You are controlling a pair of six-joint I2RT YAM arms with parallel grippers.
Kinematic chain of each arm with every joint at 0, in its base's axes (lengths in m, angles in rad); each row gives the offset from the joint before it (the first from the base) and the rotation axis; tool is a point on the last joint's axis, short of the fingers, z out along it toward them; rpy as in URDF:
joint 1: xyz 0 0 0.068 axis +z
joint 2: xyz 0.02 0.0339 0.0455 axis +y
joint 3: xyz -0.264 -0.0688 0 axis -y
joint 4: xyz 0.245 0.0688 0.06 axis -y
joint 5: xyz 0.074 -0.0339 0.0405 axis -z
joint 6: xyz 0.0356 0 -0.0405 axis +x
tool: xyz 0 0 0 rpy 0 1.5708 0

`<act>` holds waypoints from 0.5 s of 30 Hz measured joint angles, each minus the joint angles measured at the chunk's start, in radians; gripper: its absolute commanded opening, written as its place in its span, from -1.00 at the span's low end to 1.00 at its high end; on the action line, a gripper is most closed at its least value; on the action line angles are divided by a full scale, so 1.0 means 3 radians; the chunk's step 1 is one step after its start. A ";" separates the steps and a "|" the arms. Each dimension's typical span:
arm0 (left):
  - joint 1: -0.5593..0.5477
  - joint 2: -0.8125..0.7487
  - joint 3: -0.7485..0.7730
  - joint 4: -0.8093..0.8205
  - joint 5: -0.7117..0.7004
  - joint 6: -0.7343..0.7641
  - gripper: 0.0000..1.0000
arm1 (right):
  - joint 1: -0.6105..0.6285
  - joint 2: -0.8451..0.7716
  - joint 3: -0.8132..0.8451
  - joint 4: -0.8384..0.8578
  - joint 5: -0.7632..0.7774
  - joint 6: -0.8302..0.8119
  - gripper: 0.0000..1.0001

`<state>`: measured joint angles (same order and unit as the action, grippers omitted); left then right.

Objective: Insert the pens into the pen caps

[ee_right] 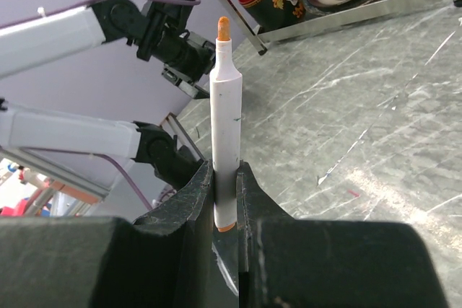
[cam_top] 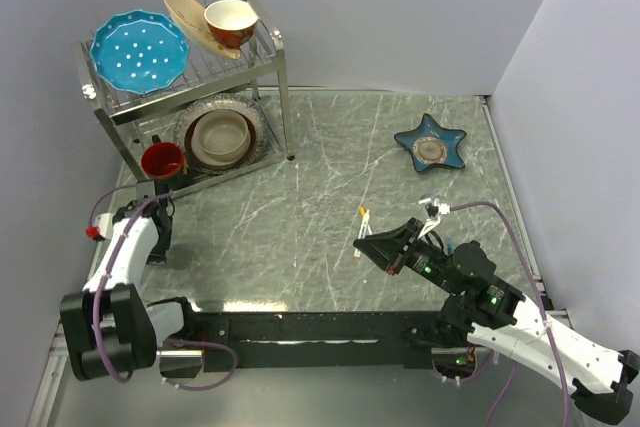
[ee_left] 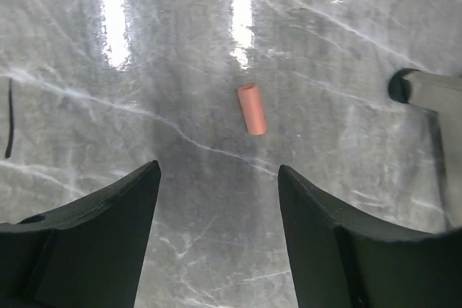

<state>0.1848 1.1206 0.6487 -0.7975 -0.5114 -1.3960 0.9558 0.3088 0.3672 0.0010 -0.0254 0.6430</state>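
Observation:
A white-barrelled pen (ee_right: 225,106) with an orange tip stands upright in my right gripper (ee_right: 225,171), which is shut on its lower barrel. From above, that pen (cam_top: 361,225) sits mid-table at the right gripper (cam_top: 366,241). A short salmon-coloured pen cap (ee_left: 252,109) lies flat on the marble, just ahead of my left gripper (ee_left: 216,169). The left gripper is open, with nothing between its fingers. Seen from above, the left gripper (cam_top: 157,239) hangs at the table's left edge and the cap is hidden. A small white cable clip sits on the right wrist.
A metal dish rack (cam_top: 275,67) stands at the back left with a blue plate (cam_top: 138,50), bowls and a red mug (cam_top: 162,159). One rack leg (ee_left: 426,90) is close to the left gripper's right side. A blue star-shaped dish (cam_top: 431,142) sits at the back right.

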 measured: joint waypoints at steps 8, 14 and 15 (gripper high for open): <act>0.0004 0.0221 0.0233 -0.0221 0.0008 -0.0308 0.43 | 0.0000 0.0103 0.0074 -0.0094 -0.0004 -0.0132 -1.00; 0.0006 0.0038 0.0289 -0.0381 0.0001 -0.0659 0.42 | 0.0000 0.0207 0.0259 -0.0332 -0.0013 -0.0212 -1.00; 0.0011 0.0018 0.0309 -0.0416 -0.0001 -0.0740 0.42 | 0.0000 0.0215 0.0298 -0.0399 -0.0013 -0.0225 -1.00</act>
<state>0.1883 1.1259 0.7414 -0.9222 -0.5117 -1.6180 0.9558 0.3733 0.4564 -0.1188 -0.0292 0.5755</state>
